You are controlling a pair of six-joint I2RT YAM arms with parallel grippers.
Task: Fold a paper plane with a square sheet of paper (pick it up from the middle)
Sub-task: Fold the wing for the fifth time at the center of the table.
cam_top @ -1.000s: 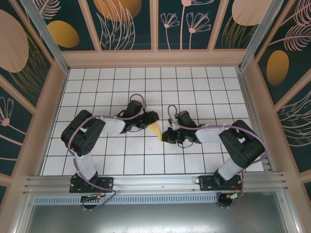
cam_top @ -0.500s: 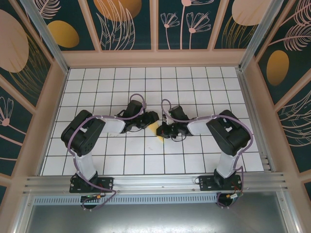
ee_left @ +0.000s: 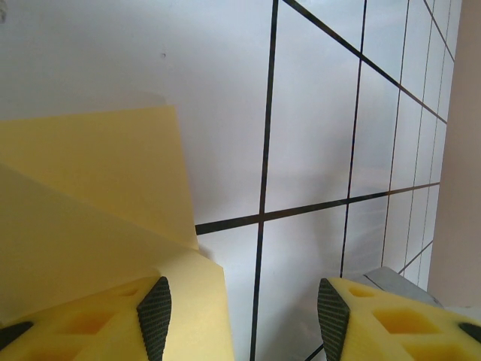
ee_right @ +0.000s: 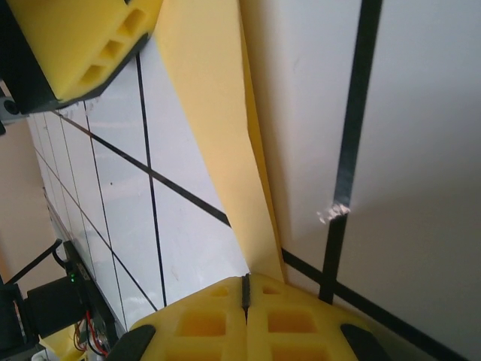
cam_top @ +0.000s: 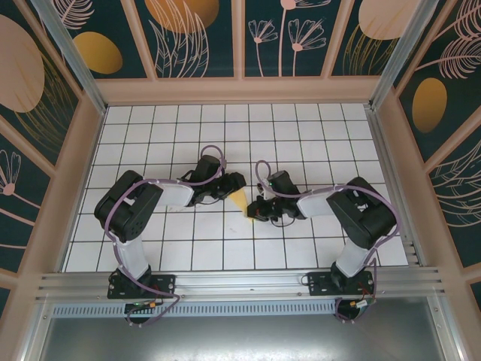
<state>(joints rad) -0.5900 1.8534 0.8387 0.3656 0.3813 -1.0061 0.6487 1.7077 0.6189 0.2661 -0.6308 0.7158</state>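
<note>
Walls of dark teal panel painted with pale leaves and orange discs (cam_top: 98, 53) enclose the white table ruled in black grid lines (cam_top: 301, 128), well away from both claws. A ribbed aluminium rail (cam_top: 240, 282) runs behind the arm bases. The two claws face each other near the table's middle, close together.

The left gripper (ee_left: 240, 308) is about half open. One of its yellow fingers (ee_left: 154, 316) sits over the thin pale-yellow sheet of paper (ee_left: 90, 203), the other over bare tile. The sheet is folded over itself with a slanting crease. It lies flat on the table between the two claws, just in front of the left one, and tapers toward the tip of the right one.

The right gripper (ee_right: 244, 289) is closed, fingers pressed together, and the sheet's narrow end touches them. Whether that end is pinched cannot be told.

One sheet, two black arms (cam_top: 135, 210), two claws.
</note>
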